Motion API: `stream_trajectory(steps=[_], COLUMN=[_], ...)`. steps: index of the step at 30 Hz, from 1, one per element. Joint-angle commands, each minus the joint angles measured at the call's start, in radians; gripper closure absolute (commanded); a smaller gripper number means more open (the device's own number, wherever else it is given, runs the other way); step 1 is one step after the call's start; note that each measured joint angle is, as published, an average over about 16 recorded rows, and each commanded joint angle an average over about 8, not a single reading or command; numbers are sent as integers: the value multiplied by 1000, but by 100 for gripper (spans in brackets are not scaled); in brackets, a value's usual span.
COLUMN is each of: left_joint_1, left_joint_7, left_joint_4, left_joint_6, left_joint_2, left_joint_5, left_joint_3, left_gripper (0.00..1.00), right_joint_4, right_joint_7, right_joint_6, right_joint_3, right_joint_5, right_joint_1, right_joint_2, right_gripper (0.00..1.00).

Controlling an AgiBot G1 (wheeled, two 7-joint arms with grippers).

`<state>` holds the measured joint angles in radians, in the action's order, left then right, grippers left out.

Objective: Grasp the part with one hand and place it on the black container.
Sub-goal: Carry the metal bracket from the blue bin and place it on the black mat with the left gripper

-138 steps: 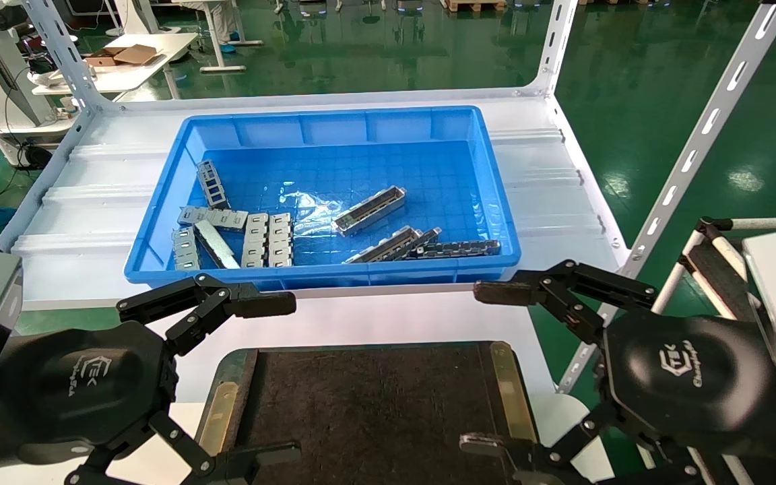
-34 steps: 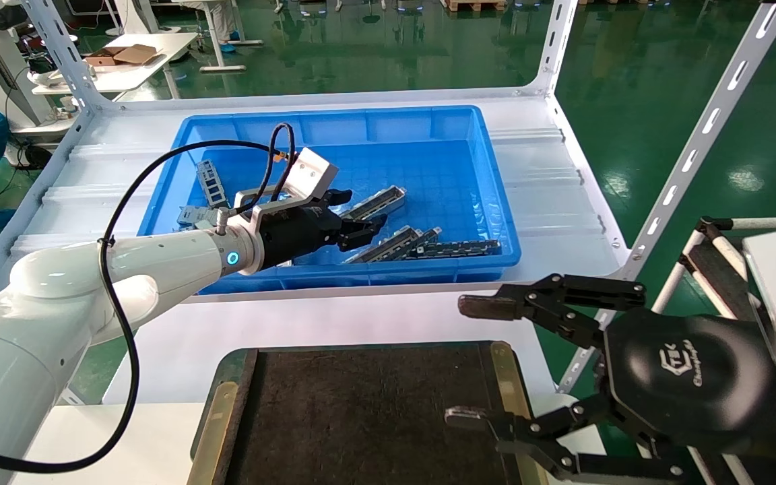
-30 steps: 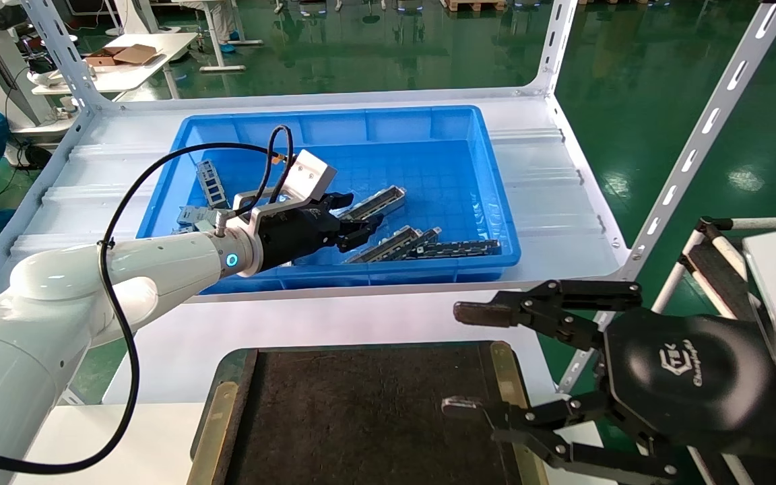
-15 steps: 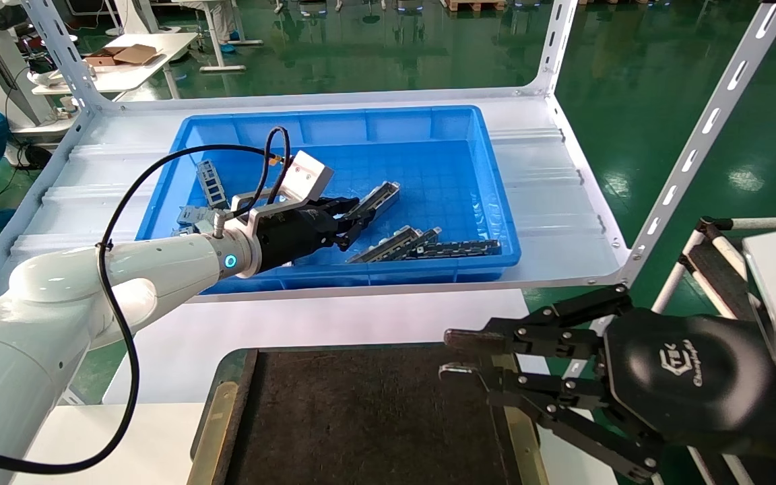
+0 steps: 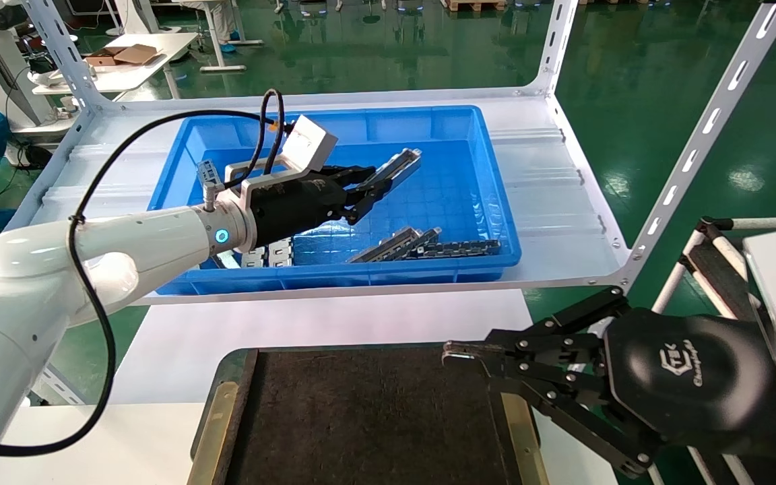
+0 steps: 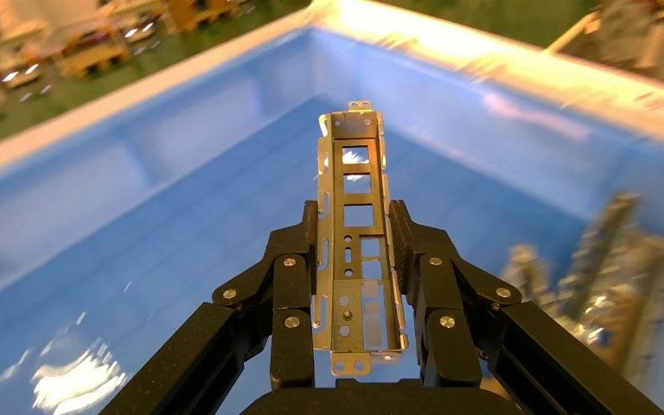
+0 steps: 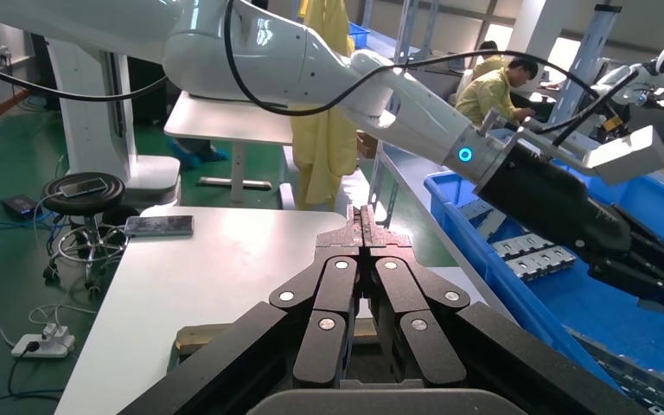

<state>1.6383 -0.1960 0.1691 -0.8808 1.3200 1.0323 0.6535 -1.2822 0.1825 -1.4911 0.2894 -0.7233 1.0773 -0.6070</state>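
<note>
White metal shelf bench (image 5: pixel 563 202) w/ slotted uprights carries blue bin (image 5: pixel 489 195) sitting directly on its ribbed top, while nearer, lower white tabletop (image 5: pixel 125 444) carries black container (image 5: pixel 374 417), brass strips along 2 sides, edge just beside bench's front lip.

The bin (image 5: pixel 489 195) sits on the bench (image 5: pixel 563 202), behind the tray (image 5: pixel 374 417). Above the bin's floor, the left claw (image 5: pixel 361 187) carries the part (image 5: pixel 398 168). More parts (image 5: pixel 395 244) lie along the bin's near wall. The right claw (image 5: pixel 455 353) hangs over the tray's right edge.
</note>
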Motion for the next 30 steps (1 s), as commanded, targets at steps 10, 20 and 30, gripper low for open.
stream_trajectory(steps=[10,20,30], left_joint_1=[28,-5,-154], left_joint_7=[-48,-27,43], left_joint_4=[4,45,181], left_joint_6=[-309,-528,-642], left_joint_2=[-89,-165,-226], left_joint_5=[-27,-42,-69], left_joint_3=[-5,-3,-1], left_gripper=[100,100,100], right_joint_4=[0,0,0], right_joint_7=[0,-1,-1], right_joint_6=[0,1,1], right_joint_3=[1,1,2], right_joint_5=[0,1,1], right_joint_1=[0,0,0], right_joint_2=[0,1,1], right_gripper=[100,100,100])
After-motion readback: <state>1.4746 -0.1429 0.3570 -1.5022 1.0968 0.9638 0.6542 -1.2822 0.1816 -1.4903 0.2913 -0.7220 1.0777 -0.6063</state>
